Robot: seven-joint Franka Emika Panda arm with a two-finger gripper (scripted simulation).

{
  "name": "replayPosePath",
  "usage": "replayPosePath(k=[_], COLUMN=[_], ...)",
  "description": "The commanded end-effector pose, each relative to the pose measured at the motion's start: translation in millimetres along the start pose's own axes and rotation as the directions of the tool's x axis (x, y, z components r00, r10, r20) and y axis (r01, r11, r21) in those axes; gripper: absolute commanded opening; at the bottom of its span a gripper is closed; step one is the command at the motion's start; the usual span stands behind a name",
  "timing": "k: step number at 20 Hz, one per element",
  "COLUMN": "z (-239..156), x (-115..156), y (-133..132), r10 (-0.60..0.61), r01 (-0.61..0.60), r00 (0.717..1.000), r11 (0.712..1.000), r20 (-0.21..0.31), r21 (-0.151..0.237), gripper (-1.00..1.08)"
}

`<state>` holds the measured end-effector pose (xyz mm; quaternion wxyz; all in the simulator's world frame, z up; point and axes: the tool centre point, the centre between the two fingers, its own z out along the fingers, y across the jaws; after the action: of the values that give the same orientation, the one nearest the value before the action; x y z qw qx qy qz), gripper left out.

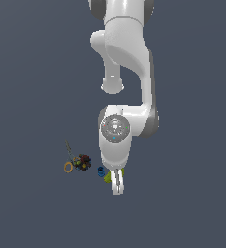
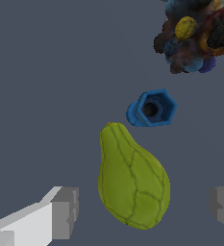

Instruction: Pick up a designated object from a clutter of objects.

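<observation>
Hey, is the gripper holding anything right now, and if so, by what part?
Nothing is held. The gripper is open, its fingers standing clear on either side of the yellow-green pear shape.

The scene holds one white robot arm (image 1: 126, 72) with one pincer (image 1: 117, 186), which has two fingers (image 2: 60, 214). Five small items lie on the worktop (image 1: 32, 72): one yellow-green pear-shaped lump (image 2: 132, 180), one blue cylinder (image 2: 152, 109), one dark multicoloured lump (image 2: 195, 33), one orange ring (image 1: 68, 167) and one thin grey-green stick (image 1: 68, 147).
</observation>
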<state>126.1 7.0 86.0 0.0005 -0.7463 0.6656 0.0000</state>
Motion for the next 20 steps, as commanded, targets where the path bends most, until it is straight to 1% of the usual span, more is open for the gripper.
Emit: replayPosePath(k=[1,7,12,13,20], z=[9.0,39.4,45.4,45.4,45.4], x=[0.3,0.5,0.6,0.6,0.6], y=[0.7,1.5,0.1,0.1,0.1], r10=[0.001,0.005,0.005,0.005,0.005], r01=[-0.001,-0.005,-0.005,-0.005,-0.005], r00=[1.000,1.000,1.000,1.000,1.000], r11=[1.000,1.000,1.000,1.000,1.000], r20=[0.000,0.000,0.000,0.000,0.000], r21=[-0.001,-0.001,-0.001,-0.001,-0.001], gripper=[1.00,1.00,1.00,-1.00,-1.00])
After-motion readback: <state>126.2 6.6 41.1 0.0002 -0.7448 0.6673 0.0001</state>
